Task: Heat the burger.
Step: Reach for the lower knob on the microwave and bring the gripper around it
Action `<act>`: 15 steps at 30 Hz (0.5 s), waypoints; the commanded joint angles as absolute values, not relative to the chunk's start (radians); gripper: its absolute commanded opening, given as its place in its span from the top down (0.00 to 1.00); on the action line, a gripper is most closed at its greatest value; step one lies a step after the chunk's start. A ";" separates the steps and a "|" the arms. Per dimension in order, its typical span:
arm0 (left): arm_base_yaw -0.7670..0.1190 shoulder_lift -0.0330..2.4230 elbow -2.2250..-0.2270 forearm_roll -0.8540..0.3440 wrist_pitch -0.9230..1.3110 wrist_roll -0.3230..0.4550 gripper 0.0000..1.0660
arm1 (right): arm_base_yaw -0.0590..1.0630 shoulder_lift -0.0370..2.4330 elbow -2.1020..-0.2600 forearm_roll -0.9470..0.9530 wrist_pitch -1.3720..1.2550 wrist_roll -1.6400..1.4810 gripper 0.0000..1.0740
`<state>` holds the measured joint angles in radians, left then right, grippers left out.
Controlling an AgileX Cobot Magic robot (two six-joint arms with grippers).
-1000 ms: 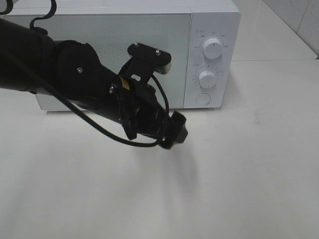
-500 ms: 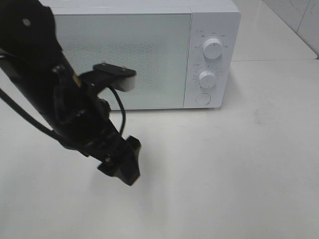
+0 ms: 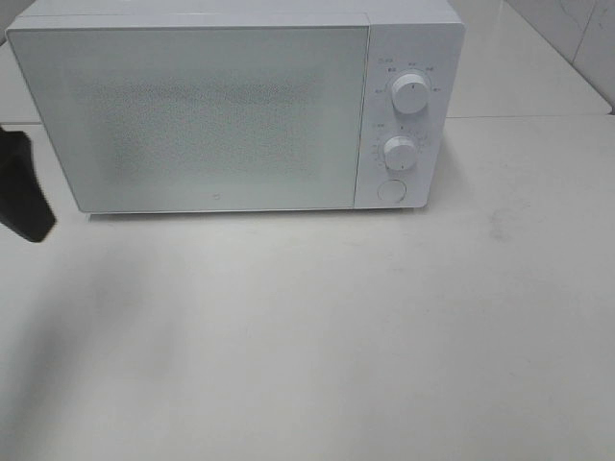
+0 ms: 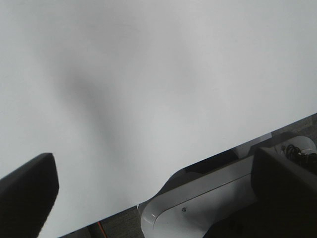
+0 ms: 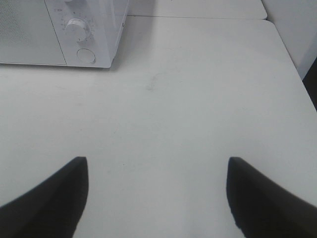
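The burger is out of view in every frame. A white microwave [image 3: 240, 106] stands at the back of the table with its door shut. Its frosted door lets nothing inside show. Of my left arm, only a black tip [image 3: 21, 192] shows at the left edge of the high view. In the left wrist view my left gripper [image 4: 156, 191] is open above the bare tabletop near its edge, with nothing between its fingers [image 4: 27, 196]. My right gripper [image 5: 158, 198] is open over the table, to the right of and in front of the microwave [image 5: 74, 29].
Two white dials [image 3: 410, 95] and a round button [image 3: 390, 190] sit on the microwave's right panel. The white table [image 3: 384, 336] ends near a white machine base [image 4: 198, 210] in the left wrist view. A tiled wall stands at the far right.
My left arm has swung from in front of the microwave door up and off to the left edge of the high view. The door is now uncovered.
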<state>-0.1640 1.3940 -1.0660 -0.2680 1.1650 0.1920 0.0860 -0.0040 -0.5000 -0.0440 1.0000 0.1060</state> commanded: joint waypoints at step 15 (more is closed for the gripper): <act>0.035 0.932 -0.728 -0.231 1.127 0.151 0.08 | 0.077 -0.032 -0.497 -0.046 0.995 0.094 0.30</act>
<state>0.0350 0.9930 -0.7740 -0.2350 1.1370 0.1560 0.0860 -0.0040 -0.5000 -0.0440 1.0000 0.1060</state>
